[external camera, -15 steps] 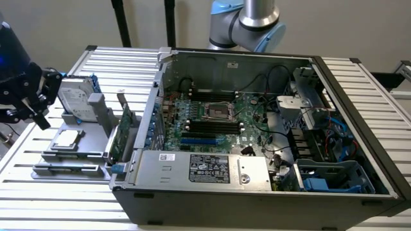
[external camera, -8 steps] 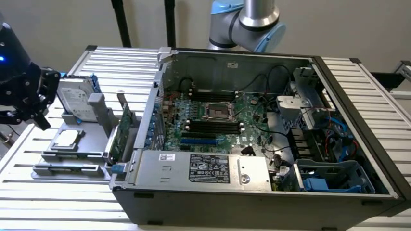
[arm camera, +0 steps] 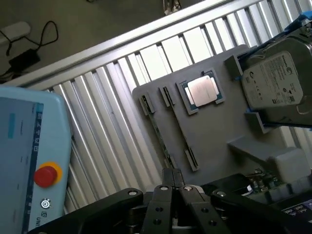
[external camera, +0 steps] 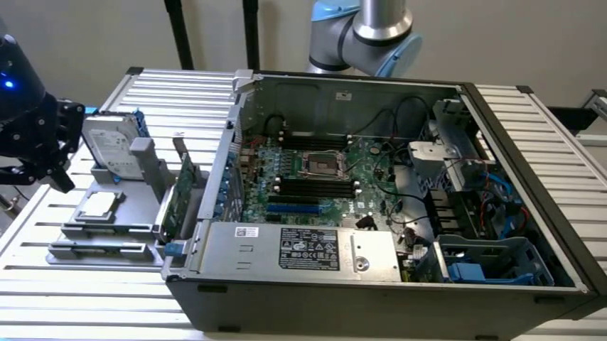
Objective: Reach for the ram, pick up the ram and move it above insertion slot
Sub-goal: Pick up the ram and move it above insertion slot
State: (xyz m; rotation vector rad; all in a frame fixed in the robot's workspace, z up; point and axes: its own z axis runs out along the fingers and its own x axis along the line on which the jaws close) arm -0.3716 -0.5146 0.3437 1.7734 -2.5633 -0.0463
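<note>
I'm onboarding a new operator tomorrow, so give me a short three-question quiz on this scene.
1. True or false: the ram is already held by the gripper.
2. What lies on the grey fixture between the ram and the hard drive? A) processor chip B) fan C) screwdriver
3. Fill in: the computer case lies with its side ____, showing the motherboard.

Key: 1 false, the ram rests in the fixture; 2 A; 3 open.
</note>
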